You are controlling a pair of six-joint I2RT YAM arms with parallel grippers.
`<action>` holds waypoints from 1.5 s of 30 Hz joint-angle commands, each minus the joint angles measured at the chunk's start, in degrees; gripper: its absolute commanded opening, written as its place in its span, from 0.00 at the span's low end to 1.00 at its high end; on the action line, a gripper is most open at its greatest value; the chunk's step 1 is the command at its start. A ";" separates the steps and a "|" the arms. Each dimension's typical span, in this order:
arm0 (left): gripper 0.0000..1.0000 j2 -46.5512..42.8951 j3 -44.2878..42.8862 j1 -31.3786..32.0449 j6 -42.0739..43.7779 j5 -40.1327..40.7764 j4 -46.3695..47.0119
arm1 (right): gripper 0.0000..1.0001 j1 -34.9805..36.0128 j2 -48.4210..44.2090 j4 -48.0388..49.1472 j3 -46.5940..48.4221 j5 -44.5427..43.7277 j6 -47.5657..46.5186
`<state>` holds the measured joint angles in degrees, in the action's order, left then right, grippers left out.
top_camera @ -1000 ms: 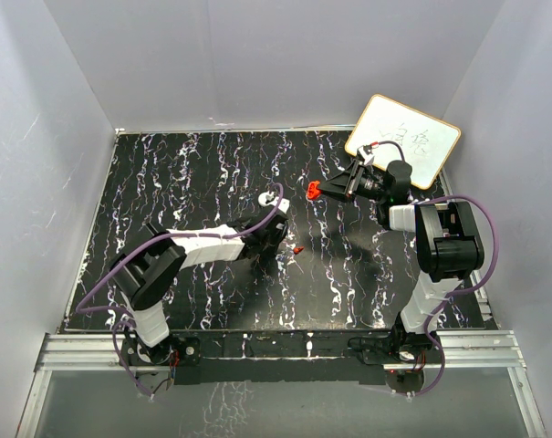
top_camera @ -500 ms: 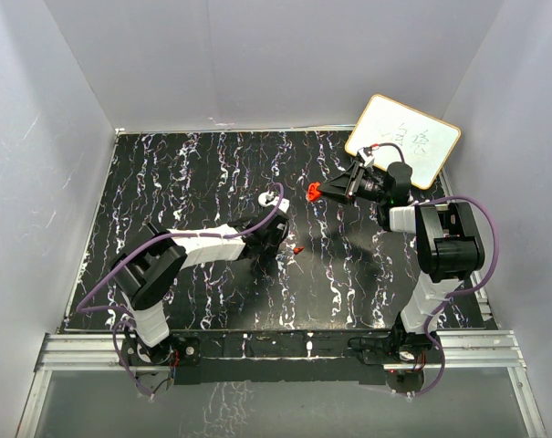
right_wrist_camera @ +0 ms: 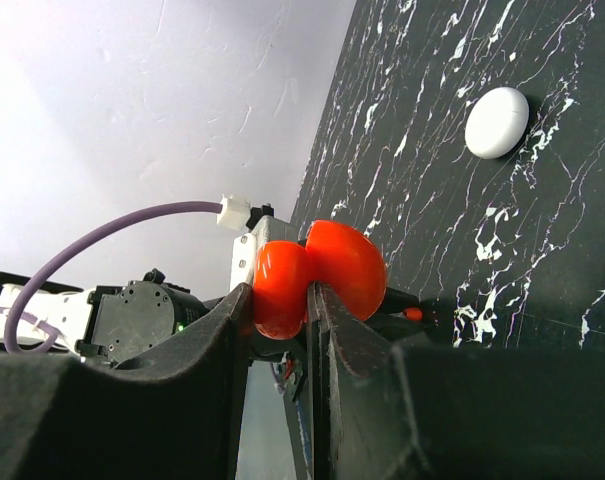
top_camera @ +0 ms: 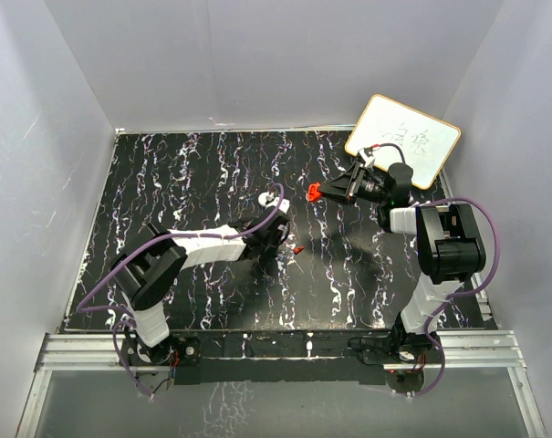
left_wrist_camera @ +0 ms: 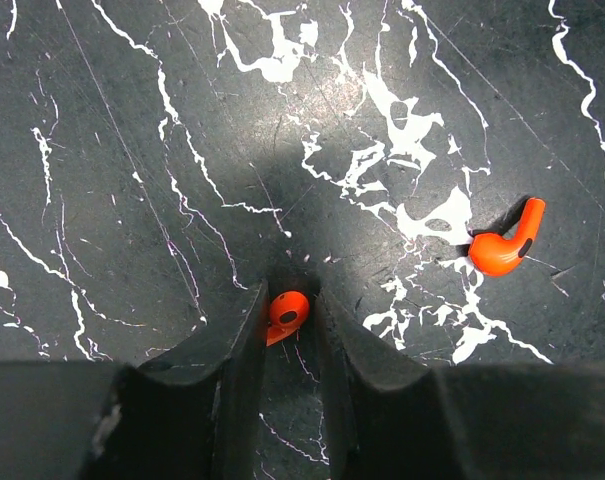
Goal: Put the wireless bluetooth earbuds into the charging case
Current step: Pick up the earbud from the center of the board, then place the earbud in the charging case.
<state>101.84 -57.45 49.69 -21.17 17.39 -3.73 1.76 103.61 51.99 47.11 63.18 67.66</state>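
In the left wrist view one small red earbud (left_wrist_camera: 287,311) lies on the black marbled table between the tips of my left gripper (left_wrist_camera: 290,300), whose jaws are closing on it. The second earbud (left_wrist_camera: 504,248) lies loose to the right, and from above it shows as a red speck (top_camera: 297,248) beside the left gripper (top_camera: 282,234). My right gripper (top_camera: 325,191) holds the red charging case (top_camera: 312,191) above the table's back right. In the right wrist view the case (right_wrist_camera: 322,270) stands hinged open, one half clamped between the jaws of that gripper (right_wrist_camera: 282,300).
A white round puck (top_camera: 265,198) lies on the table just behind the left gripper and also appears in the right wrist view (right_wrist_camera: 497,122). A small whiteboard (top_camera: 403,140) leans at the back right corner. Grey walls enclose the table on three sides.
The left jaws have narrowed onto the earbud between them. The right arm and the case have barely moved.
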 commanded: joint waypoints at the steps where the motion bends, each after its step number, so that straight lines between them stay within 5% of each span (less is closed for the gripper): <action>1: 0.23 -1.38 0.36 0.33 -0.58 0.19 -4.10 | 0.00 -0.35 -2.84 3.74 0.08 0.51 0.02; 26: 0.06 -9.07 -3.98 -0.22 2.17 0.45 -2.00 | 0.00 -0.35 -2.90 3.74 0.42 0.37 0.19; 45: 0.00 -17.53 -4.16 -14.25 -1.24 -19.14 15.33 | 0.00 -0.35 -1.88 4.98 0.16 0.57 0.22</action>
<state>86.56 -59.70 37.21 -20.64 4.27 6.09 1.76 103.53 52.62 47.03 63.20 67.83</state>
